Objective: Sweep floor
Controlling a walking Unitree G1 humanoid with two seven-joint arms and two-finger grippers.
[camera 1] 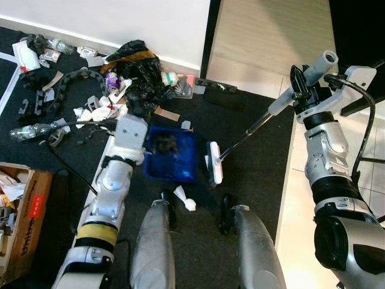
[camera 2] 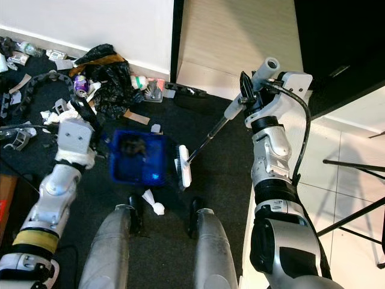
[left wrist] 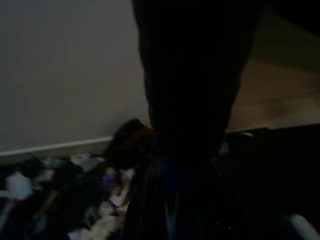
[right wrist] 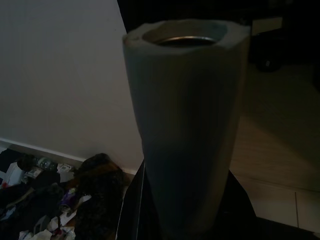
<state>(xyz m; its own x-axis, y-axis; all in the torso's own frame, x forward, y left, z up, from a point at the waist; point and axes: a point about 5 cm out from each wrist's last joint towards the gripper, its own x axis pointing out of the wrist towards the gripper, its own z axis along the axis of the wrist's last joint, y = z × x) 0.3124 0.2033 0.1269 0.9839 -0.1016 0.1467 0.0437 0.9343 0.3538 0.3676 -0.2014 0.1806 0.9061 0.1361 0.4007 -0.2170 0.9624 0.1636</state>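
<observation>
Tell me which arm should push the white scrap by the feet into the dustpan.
Right. Its end effector holds the broom, whose head sits beside the white scrap. The left end effector is at the blue dustpan, apparently holding it.

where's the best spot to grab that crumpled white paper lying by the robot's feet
Take the crumpled white paper across its narrow middle, coming straight down from above. It lies flat on the dark carpet, just in front of the blue dustpan, so only its top is exposed; a side approach would likely hit the feet.
</observation>
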